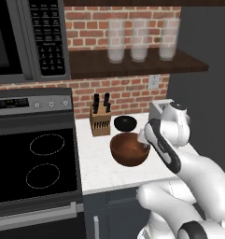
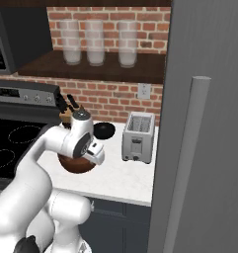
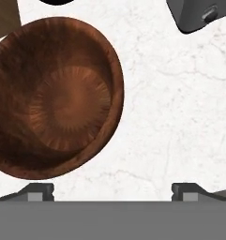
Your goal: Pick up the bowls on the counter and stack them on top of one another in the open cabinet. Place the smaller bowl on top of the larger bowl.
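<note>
Brown larger bowl (image 3: 56,98) sits off-centre beneath spread, empty fingers (image 3: 40,191); rim could be clipped & bowl shoved across table (image 3: 180,103).

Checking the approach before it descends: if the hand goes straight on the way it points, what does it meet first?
Probably the bare white counter, just beside the brown wooden bowl; the hand looks open, and the bowl's rim sits toward one fingertip, so depth leaves a graze possible.

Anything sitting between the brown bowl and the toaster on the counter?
No. In the hand view, bare white counter separates the larger bowl from the toaster. The right base view agrees; the smaller bowl sits behind that line.
</note>
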